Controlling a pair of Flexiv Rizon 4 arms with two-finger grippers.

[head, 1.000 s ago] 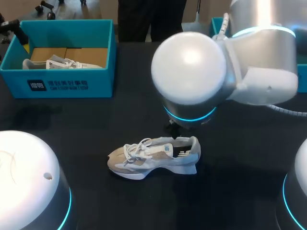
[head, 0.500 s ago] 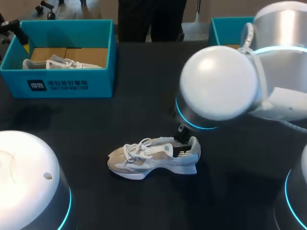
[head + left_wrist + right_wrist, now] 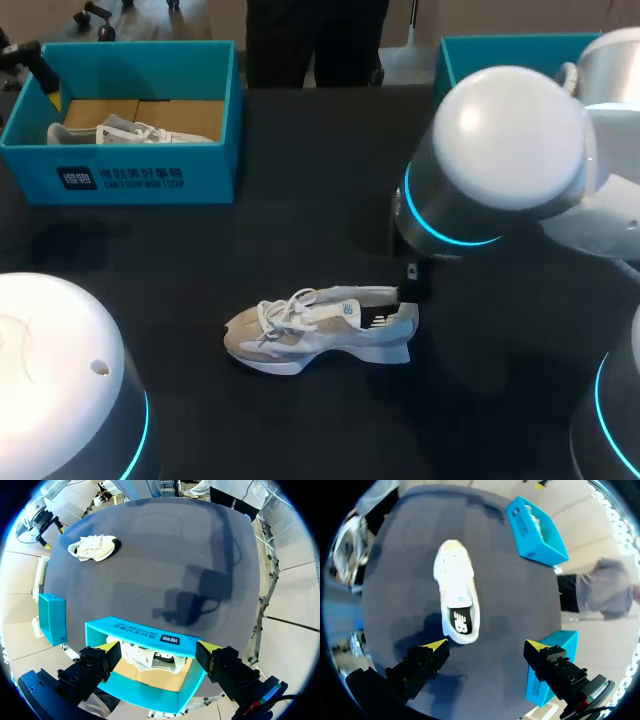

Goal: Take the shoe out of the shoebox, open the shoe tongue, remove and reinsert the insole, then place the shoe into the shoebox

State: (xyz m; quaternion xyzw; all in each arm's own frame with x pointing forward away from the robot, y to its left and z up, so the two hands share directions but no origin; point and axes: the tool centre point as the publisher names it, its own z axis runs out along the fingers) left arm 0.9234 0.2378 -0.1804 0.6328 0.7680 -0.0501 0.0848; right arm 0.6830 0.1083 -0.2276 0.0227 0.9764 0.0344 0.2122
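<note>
On the black table [image 3: 200, 250], near its middle, the white shoe [image 3: 320, 330] is lying on its sole, toe toward our left, well apart from the teal shoebox [image 3: 130, 178], where a second shoe [image 3: 130, 131] is sitting. We are holding our right gripper [image 3: 486, 645] well above the heel, fingers spread and clasping nothing. Our left gripper [image 3: 159, 647] is hanging over the shoebox, fingers likewise apart.

I see a black table [image 3: 290, 250] carrying 3 things. A grey-and-white shoe [image 3: 320, 328] stands on its sole near the middle, toe toward my left. A teal shoebox [image 3: 140, 178] sits far left, and a 2nd teal box [image 3: 462, 55] far right.
</note>
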